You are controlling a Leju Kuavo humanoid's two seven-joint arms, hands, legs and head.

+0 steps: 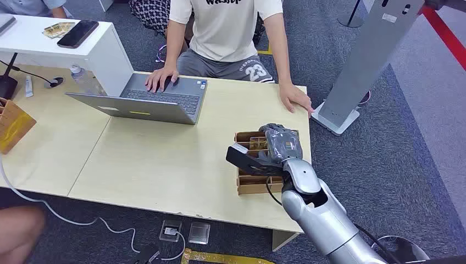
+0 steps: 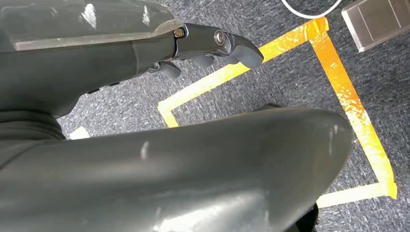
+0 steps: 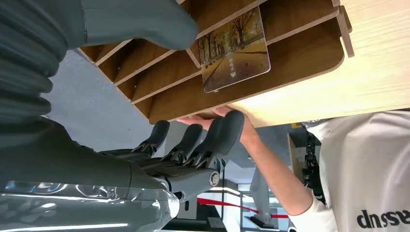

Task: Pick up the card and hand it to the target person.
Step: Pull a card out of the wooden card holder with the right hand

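Note:
A card [image 3: 235, 50] printed with an autumn tree avenue stands in a slot of the brown wooden card holder [image 1: 251, 185], near the table's right edge. My right hand [image 1: 280, 144] hovers over the holder with its fingers spread. In the right wrist view its thumb [image 3: 145, 21] lies close to the card's corner, and its darker fingers [image 3: 212, 137] reach past the holder's far wall; nothing is gripped. My left hand [image 2: 145, 48] hangs beside the body above the carpet, holding nothing. The person [image 1: 225, 27] in a white T-shirt sits across the table, one hand [image 1: 297, 99] resting near the holder.
An open grey laptop [image 1: 148, 102] sits mid-table under the person's other hand. A white riser [image 1: 82, 47] carries a phone at back left. A grey metal stand [image 1: 362, 66] rises right of the table. Orange box [image 1: 14, 124] at far left; yellow floor tape [image 2: 338, 82].

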